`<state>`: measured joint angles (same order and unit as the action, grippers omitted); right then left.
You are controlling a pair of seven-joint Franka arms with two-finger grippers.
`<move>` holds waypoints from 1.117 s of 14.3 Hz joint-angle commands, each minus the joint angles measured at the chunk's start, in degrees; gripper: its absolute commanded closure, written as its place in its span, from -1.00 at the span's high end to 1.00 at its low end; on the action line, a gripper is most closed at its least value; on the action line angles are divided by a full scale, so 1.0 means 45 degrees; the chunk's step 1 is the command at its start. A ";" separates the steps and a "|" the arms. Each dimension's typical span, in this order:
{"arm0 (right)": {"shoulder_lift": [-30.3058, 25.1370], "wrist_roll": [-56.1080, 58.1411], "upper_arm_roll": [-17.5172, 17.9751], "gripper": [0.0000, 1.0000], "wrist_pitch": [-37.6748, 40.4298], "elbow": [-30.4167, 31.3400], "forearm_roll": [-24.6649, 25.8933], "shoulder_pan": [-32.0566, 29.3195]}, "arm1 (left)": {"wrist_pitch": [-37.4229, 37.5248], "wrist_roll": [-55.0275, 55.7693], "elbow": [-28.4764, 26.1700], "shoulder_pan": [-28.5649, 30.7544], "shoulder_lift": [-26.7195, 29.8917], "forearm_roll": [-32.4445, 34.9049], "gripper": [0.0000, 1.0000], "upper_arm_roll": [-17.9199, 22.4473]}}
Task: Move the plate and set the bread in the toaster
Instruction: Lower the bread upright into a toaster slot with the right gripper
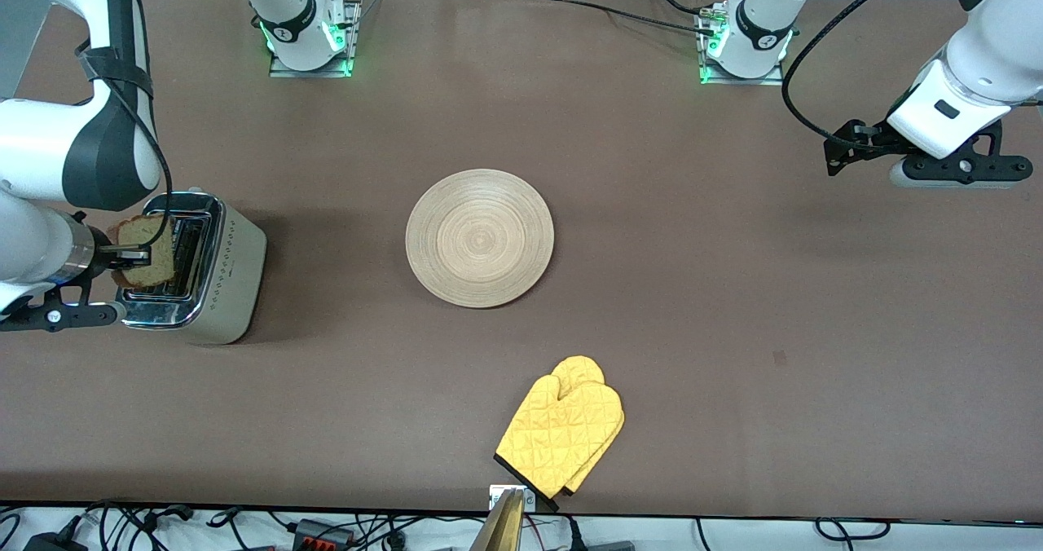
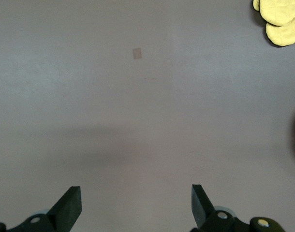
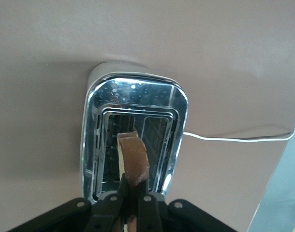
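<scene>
At frame left, my right gripper [image 1: 134, 251] clamps the bread [image 1: 147, 251] over the toaster [image 1: 232, 274]; next, lower it into a slot. My left gripper [image 2: 136, 205] waits, jaws apart.

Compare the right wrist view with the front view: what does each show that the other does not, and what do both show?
Only the right wrist view shows the toaster's white cord trailing across the table, and looks straight down into the slots.

Only the front view shows the plate at the table's middle, the yellow oven mitt nearer the camera, and the left gripper, waiting over the left arm's end of the table.

Both show the toaster, with the right gripper shut on the bread, held on edge over the slots.
</scene>
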<state>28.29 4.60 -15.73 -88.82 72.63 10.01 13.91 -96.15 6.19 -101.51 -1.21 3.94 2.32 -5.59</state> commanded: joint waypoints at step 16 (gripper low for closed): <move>0.0236 -0.0300 -0.0001 -1.00 0.0852 -0.0670 -0.1190 -0.0141 | -0.0430 -0.0088 0.0898 -0.0024 -0.1071 0.0012 1.00 -0.0359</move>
<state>28.30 3.71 -15.84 -85.15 72.26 5.56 13.78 -98.33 6.19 -99.02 -1.54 0.00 2.32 -6.66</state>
